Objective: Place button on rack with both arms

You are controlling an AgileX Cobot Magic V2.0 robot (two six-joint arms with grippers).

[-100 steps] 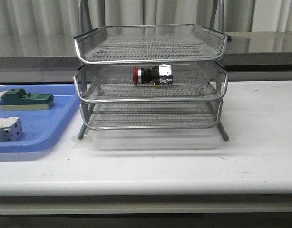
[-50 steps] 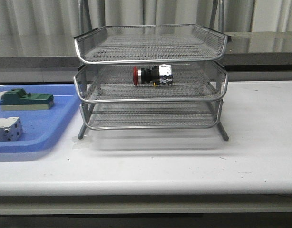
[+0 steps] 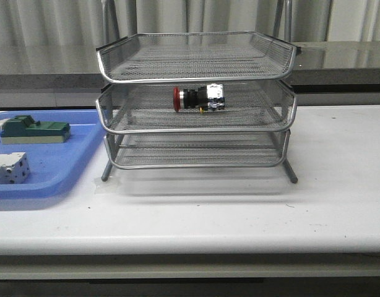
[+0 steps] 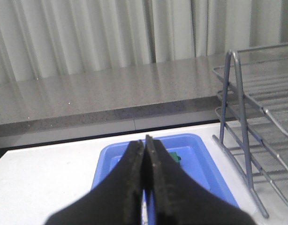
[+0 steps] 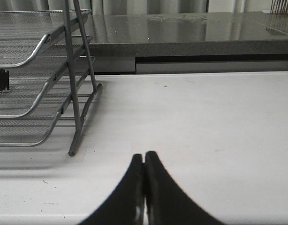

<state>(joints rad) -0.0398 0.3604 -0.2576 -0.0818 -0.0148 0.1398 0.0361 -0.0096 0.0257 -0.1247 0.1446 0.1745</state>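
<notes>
The button (image 3: pixel 199 98), with red head, black body and silvery rear block, lies on its side on the middle tier of the silver wire-mesh rack (image 3: pixel 109 65). A dark bit of it shows at the edge of the right wrist view (image 5: pixel 0 79). Neither arm shows in the front view. My left gripper (image 4: pixel 144 139) is shut and empty, held above the blue tray (image 4: pixel 207 157), to the left of the rack (image 4: pixel 240 93). My right gripper (image 5: pixel 144 154) is shut and empty, low over the white table to the right of the rack (image 5: pixel 76 103).
The blue plastic tray (image 3: pixel 66 167) lies left of the rack and holds a green block (image 3: pixel 34 130) and a white-grey terminal block (image 3: pixel 9 168). A grey ledge and curtains stand behind the white table (image 3: pixel 239 210).
</notes>
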